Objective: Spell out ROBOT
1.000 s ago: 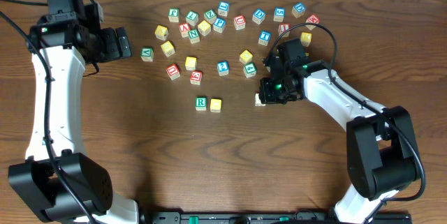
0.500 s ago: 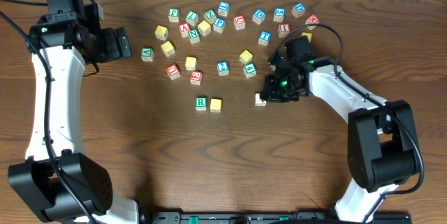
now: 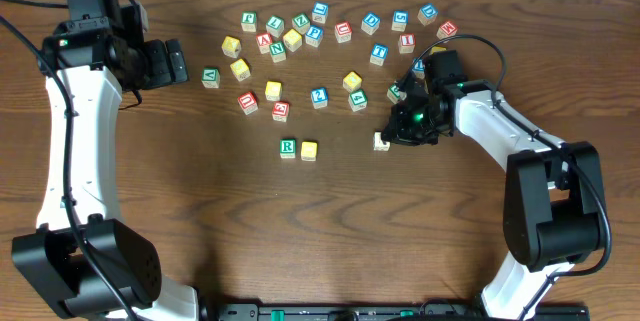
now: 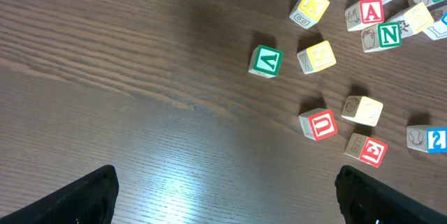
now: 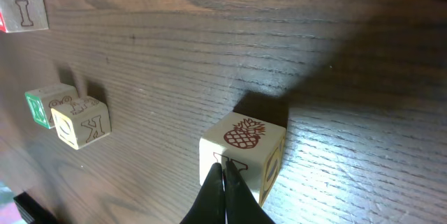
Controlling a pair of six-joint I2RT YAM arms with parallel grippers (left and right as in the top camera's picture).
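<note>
Dark wood-grain table [image 4: 140, 77] with a soft sheen; painted wooden blocks [image 4: 266, 61], matt; pineapple block [image 5: 248, 140] pale, smooth.

White-shelled left arm [image 3: 57, 131] and right arm [image 3: 497, 133], black joints, thin black cables [image 3: 68, 171], green wrist light [image 3: 413, 117], dark jaws

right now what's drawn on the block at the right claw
Dark-red pineapple outline on the block; clearest in right wrist view.

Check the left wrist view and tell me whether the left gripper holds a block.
No, the fingers of the left gripper stand wide apart with only bare table between them.
</note>
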